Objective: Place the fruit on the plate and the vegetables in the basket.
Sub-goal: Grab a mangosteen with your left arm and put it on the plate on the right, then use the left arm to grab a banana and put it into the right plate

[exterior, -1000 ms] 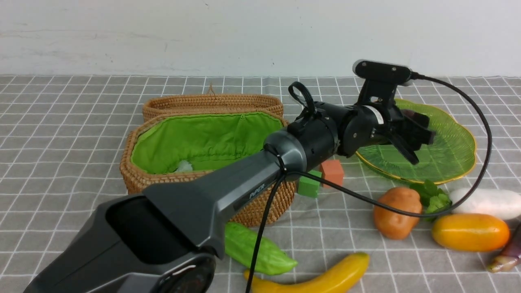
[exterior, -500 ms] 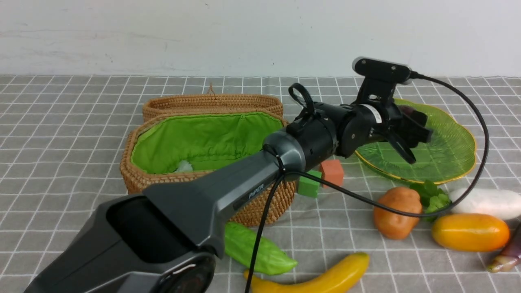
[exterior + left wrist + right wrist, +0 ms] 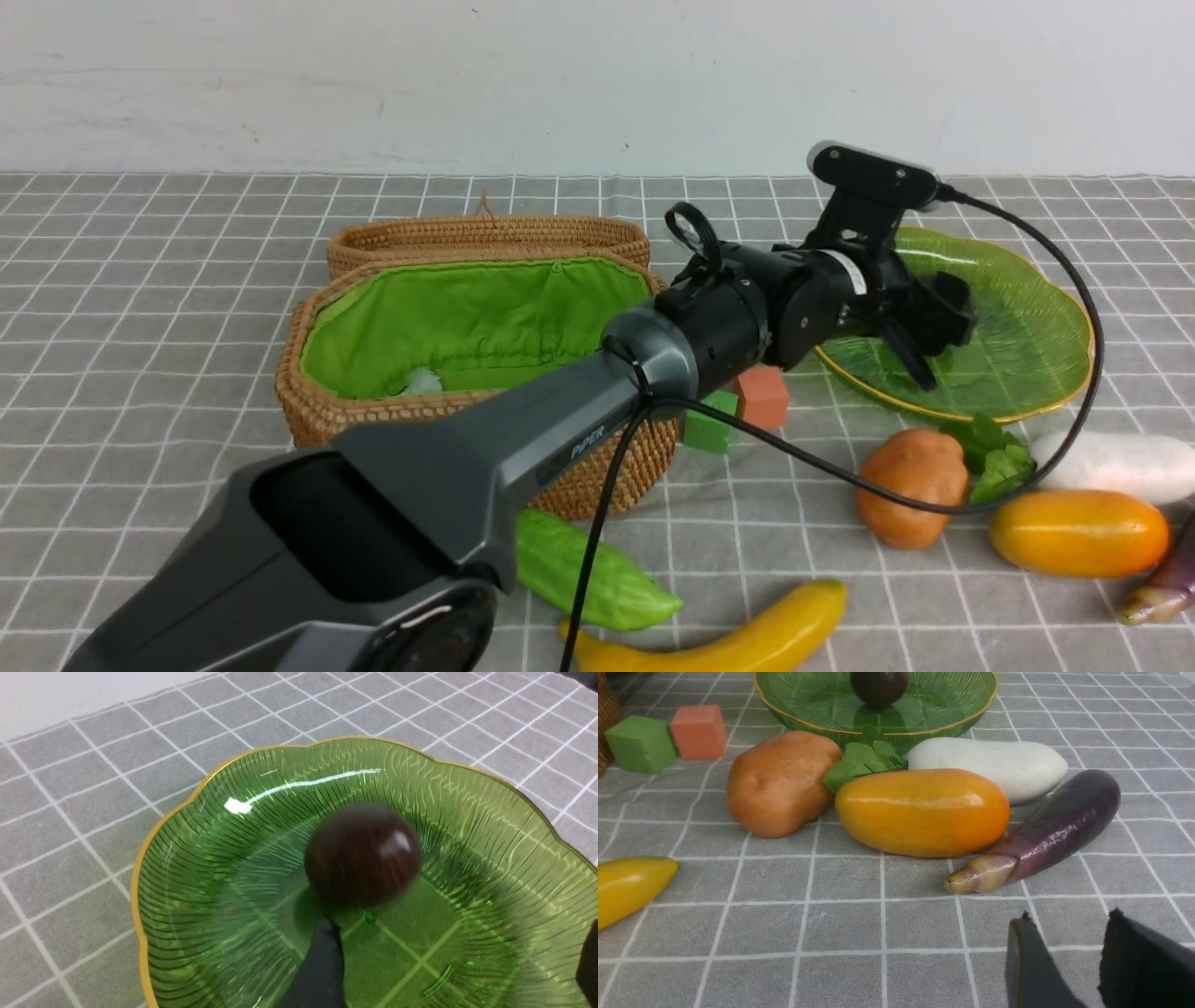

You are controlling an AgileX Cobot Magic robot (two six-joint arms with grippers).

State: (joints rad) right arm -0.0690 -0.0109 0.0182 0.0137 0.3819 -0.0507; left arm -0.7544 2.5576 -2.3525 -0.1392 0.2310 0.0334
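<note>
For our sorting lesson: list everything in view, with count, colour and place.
Ribbed glass plate: one, green, far right.
Round plum: one, dark purple, on plate.
Woven rattan basket: one, brown, green-lined, centre.
Bumpy gourd: one, light green, before basket.
Long banana: one, yellow, nearest.
Lumpy potato: one, orange-brown, before plate.
Radish: one, white, beside potato.
Oblong mango: one, orange-yellow, before radish.
Eggplant: one, dark purple, beside mango.
Small cubes: two, green, orange, beside basket.
Left pincer: one, black, over plate.
Right pincer: one, black, above checked cloth.
</note>
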